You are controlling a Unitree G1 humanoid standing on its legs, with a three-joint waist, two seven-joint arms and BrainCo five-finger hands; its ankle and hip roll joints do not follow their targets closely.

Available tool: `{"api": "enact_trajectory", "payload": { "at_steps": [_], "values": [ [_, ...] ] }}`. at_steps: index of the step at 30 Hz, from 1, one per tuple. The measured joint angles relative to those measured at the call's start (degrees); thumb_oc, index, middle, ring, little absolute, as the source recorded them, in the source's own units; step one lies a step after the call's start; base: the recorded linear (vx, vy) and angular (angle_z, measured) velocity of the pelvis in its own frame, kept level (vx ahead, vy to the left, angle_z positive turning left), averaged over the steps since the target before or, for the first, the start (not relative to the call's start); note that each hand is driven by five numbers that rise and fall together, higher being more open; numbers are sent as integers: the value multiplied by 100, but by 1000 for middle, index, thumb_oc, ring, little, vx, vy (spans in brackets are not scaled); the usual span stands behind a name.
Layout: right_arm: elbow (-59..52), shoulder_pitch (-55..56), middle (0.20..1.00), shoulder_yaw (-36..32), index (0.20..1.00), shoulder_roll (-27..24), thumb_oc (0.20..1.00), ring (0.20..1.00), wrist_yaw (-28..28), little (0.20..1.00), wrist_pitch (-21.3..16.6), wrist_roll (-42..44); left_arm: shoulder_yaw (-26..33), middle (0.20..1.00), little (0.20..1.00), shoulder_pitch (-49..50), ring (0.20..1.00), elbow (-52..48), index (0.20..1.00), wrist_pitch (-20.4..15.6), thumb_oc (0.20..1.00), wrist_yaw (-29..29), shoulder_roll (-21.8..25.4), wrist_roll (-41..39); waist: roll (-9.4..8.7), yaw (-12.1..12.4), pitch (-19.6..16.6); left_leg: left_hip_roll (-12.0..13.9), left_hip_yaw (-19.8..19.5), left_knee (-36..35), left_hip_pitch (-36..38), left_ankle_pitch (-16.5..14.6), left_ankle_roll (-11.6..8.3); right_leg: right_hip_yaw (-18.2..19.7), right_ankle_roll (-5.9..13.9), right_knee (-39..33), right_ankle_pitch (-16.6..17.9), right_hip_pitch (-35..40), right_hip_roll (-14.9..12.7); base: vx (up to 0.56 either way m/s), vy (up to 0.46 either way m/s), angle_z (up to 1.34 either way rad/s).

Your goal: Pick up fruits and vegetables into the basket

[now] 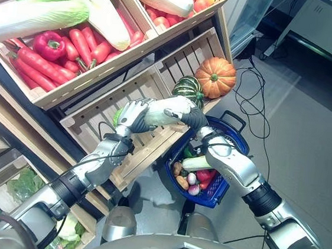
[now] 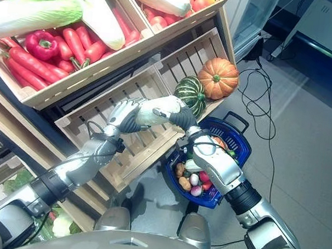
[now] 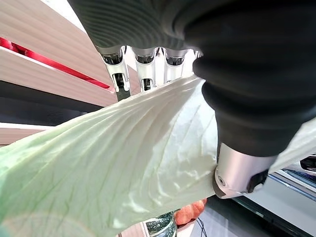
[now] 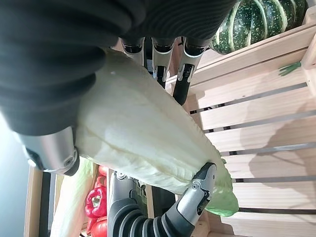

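Both hands meet at mid-frame on one pale Chinese cabbage (image 1: pixel 166 109), and most of it is hidden under their dark covers, with only its white stalk and a bit of green leaf end showing from above. The left hand (image 1: pixel 132 116) has its fingers and thumb curled round the leafy end; up close, its fingers (image 3: pixel 140 66) lie over the veined leaf. The right hand (image 1: pixel 195 120) clasps the stalk end, thumb (image 4: pixel 157 57) wrapped over the top and fingers underneath.

The cabbage hangs above a slatted wooden crate (image 1: pixel 126 105), which is bare apart from a green striped squash (image 1: pixel 189 89) and an orange pumpkin (image 1: pixel 215 77) at its right end. The blue basket (image 1: pixel 235 141) sits just right of and below the hands, partly covered by the right forearm, with assorted vegetables inside. More cabbages (image 1: pixel 41 13) and red peppers (image 1: pixel 49 45) fill the upper left crates. Grey floor (image 1: pixel 308 127) opens out to the right.
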Motion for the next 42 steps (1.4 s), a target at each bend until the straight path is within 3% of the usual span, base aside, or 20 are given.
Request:
{"api": "enact_trajectory", "payload": {
  "at_steps": [1, 2, 10, 15, 21, 27, 34, 38, 42],
  "values": [
    [2, 0, 200, 0, 200, 0, 200, 200, 6, 200, 3, 1, -6, 395, 395, 0, 395, 0, 395, 3, 395, 0, 2, 2, 0, -1, 0, 0, 0, 0, 6, 0, 0, 0, 0, -1, 0, 5, 0, 0, 0, 0],
    [7, 0, 200, 0, 200, 0, 200, 200, 10, 200, 13, 10, -18, 1000, 1000, 0, 1000, 0, 1000, 20, 1000, -1, 2, 3, 0, -2, -1, 0, 0, -1, 14, 0, 0, 0, 0, -1, 0, 13, 1, 0, 0, 0],
    [238, 46, 200, 202, 200, -43, 200, 200, 193, 200, 184, 52, -319, 1000, 1000, -43, 1000, 25, 1000, 211, 1000, -442, -31, 166, -8, -14, -184, -1, 17, -81, 23, 34, 2, 1, 5, -101, 48, 26, 12, 0, 0, 0],
    [119, 316, 200, 102, 200, -192, 200, 200, 319, 200, 199, 159, -185, 1000, 1000, 161, 1000, 197, 1000, 260, 1000, -702, -125, -714, -4, -21, -188, 0, 23, -84, 35, 36, 3, 3, 5, -107, 51, 36, 13, 0, 0, 0],
    [-432, 1069, 200, -637, 200, -255, 200, 200, 501, 200, 249, 214, 537, 1000, 1000, 1021, 1000, 538, 1000, 228, 1000, -772, -151, -1340, 6, -91, -187, 4, 37, -180, 76, 44, 16, 7, 4, -136, 51, 49, 11, 0, 0, 0],
    [-553, 1680, 200, -1542, 200, -556, 200, 200, 531, 200, 120, 208, 1025, 1000, 1000, 1699, 1000, 764, 1000, 93, 1000, -668, -109, -1424, 50, -146, -162, 34, 152, -248, 89, 64, 36, 4, 26, -249, 78, 96, 12, -15, -8, 1],
    [-787, 2602, 200, -2875, 200, -918, 200, 200, 520, 200, -365, 141, 1868, 1000, 1000, 2411, 1000, 723, 1000, -602, 1000, -425, -104, -1812, 97, -185, -86, 98, 240, -407, 105, 129, -22, 22, 37, -416, 121, 71, 105, -50, -45, -4],
    [-914, 3070, 200, -3638, 200, -988, 200, 200, 422, 200, -638, 87, 2356, 1000, 1000, 2819, 1000, 660, 1000, -1136, 1000, -400, -104, -2135, 138, -277, 118, 104, 262, -479, 84, 142, -32, 20, 37, -471, 122, 39, 117, -60, -56, -1],
    [-949, 3423, 200, -4155, 200, -1055, 200, 200, 420, 200, -807, 79, 2629, 1000, 1000, 3053, 1000, 627, 1000, -1440, 1000, -433, -95, -2310, 124, -324, 399, 104, 271, -480, 28, 141, -32, 22, 38, -480, 123, -15, 119, -77, -39, -1]
  ]
}}
